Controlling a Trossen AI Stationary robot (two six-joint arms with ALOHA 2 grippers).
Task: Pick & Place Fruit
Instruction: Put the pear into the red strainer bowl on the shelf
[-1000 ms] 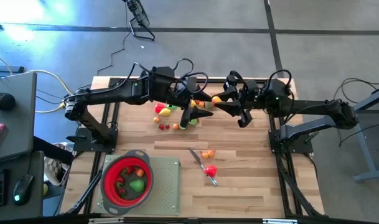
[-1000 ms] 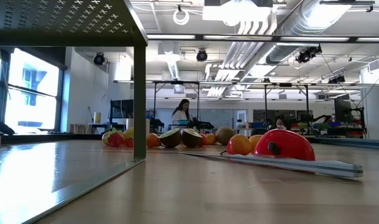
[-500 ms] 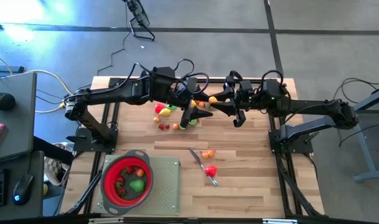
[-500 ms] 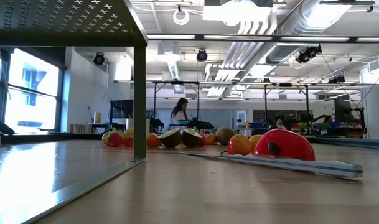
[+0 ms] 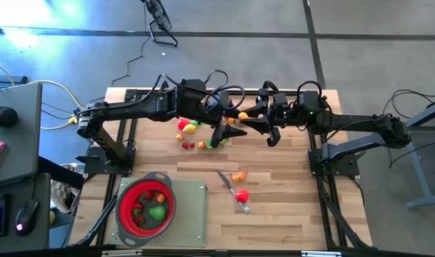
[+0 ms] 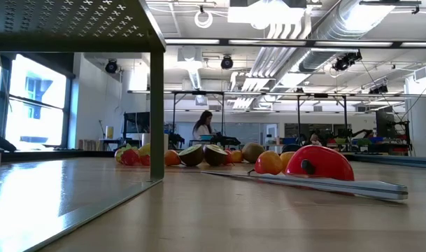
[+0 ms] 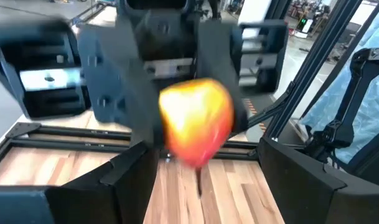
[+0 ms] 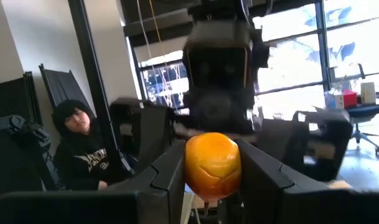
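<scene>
My right gripper [image 8: 213, 177] is shut on a small orange toy fruit [image 8: 213, 163] above the far middle of the table, seen in the high view as the fruit [image 5: 243, 115]. My left gripper [image 7: 205, 180] faces it from the left, open; its fingers stand on either side of the same fruit [image 7: 195, 127], apart from it. More toy fruits [image 5: 191, 128] lie on the table below the left arm. An orange fruit [image 5: 237, 176] and a red fruit [image 5: 241, 194] lie by the knife [image 5: 226, 181]. The red strainer [image 5: 147, 207] holds a few fruits. My right gripper pinches the orange fruit by its two sides [image 8: 190, 167] between its two fingers [image 8: 167, 180]. The fingers come level from the table's right. The fruit is lifted clear of the table and stands out past the fingertips toward the left gripper.
The strainer sits on a pale board [image 5: 196, 214] at the near left. In the low view the knife [image 6: 317, 183] and red fruit [image 6: 317, 162] lie near, and the fruit heap [image 6: 199, 155] lies farther back. A person in a dark hoodie [image 8: 83, 149] sits beyond the table.
My right gripper has carried the orange fruit a little toward the table's left, toward my left gripper. My left arm has shifted slightly right, toward the fruit. Things on the table have stayed put.
</scene>
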